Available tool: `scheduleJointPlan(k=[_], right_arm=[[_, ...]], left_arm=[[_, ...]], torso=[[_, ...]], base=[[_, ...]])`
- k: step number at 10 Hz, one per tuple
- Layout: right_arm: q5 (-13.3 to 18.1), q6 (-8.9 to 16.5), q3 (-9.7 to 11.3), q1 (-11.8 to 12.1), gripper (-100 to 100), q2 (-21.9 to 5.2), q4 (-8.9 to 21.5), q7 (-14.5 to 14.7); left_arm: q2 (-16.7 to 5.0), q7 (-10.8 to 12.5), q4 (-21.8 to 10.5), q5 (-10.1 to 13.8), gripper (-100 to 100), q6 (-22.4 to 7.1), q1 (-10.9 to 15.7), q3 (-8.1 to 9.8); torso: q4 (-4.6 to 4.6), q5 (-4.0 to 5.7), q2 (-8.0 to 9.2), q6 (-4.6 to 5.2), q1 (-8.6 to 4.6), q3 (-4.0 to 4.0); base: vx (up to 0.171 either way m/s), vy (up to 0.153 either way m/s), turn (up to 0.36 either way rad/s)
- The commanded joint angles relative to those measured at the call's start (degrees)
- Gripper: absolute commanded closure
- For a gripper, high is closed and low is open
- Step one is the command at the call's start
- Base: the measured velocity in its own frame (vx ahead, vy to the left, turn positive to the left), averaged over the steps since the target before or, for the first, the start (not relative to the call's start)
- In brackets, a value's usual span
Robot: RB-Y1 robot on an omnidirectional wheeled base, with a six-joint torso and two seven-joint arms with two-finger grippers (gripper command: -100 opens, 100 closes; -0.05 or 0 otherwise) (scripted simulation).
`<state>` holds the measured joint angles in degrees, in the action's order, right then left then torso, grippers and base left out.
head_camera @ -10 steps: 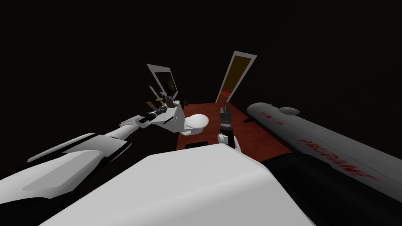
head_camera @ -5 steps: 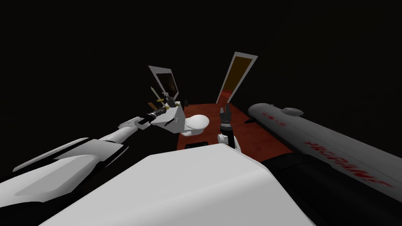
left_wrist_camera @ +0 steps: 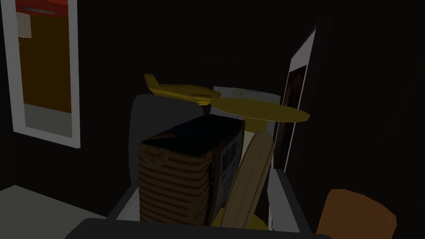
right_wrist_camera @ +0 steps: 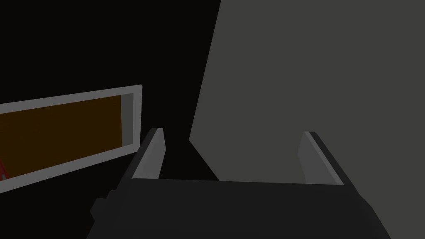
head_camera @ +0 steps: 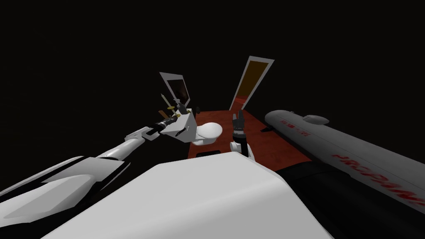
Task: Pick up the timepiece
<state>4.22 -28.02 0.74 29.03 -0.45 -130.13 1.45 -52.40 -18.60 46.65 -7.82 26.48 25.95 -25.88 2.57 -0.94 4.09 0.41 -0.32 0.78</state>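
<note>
Item: left gripper (head_camera: 178, 108) over the white toilet tank (head_camera: 183, 126), fingers spread wide.
Between its fingers stand a striped brown box (left_wrist_camera: 176, 186) and, leaning against it, a tan post with a gold end, apparently part of the timepiece (left_wrist_camera: 250, 178); whether either finger touches them, cannot tell. A gold disc (left_wrist_camera: 265, 112) lies beyond. The right gripper (right_wrist_camera: 232, 137) is spread wide, holding nothing.

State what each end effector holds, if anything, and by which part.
Nothing. The left end effector stands open around the striped box; the right end effector is open and empty.
</note>
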Motion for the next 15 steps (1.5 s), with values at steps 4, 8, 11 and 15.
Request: scheduleJointPlan(k=[4, 8, 11, 15], right_arm=[[0.00, 0.00, 0.00, 0.01, 0, 0.00, 0.00, 0.00], [0.00, 0.00, 0.00, 0.01, 0, 0.00, 0.00, 0.00], [0.00, 0.00, 0.00, 0.01, 0, 0.00, 0.00, 0.00], [0.00, 0.00, 0.00, 0.00, 0, 0.00, 0.00, 0.00]], left_arm=[[0.30, 0.61, 8.25, -2.04, 100, -1.90, -7.56, 3.46], [-0.02, 1.35, 14.22, -3.94, 100, -3.89, -13.25, 7.23], [-0.34, 2.08, 18.98, -5.84, 100, -5.87, -17.74, 11.00], [-0.65, 2.82, 25.68, -7.75, 100, -7.86, -23.40, 14.14]], torso=[[0.27, -0.21, -0.22, 0.04, 0.09, -0.24], [0.67, -0.49, -0.46, 0.03, 0.24, -0.56], [0.84, -0.66, -0.47, 0.07, 0.35, -0.65], [1.03, -0.86, -0.35, 0.24, 0.44, -0.70]], base=[[0.060, 0.011, 0.032], [0.055, 0.009, 0.025], [0.062, 0.010, 0.031], [0.039, 0.007, 0.018]])
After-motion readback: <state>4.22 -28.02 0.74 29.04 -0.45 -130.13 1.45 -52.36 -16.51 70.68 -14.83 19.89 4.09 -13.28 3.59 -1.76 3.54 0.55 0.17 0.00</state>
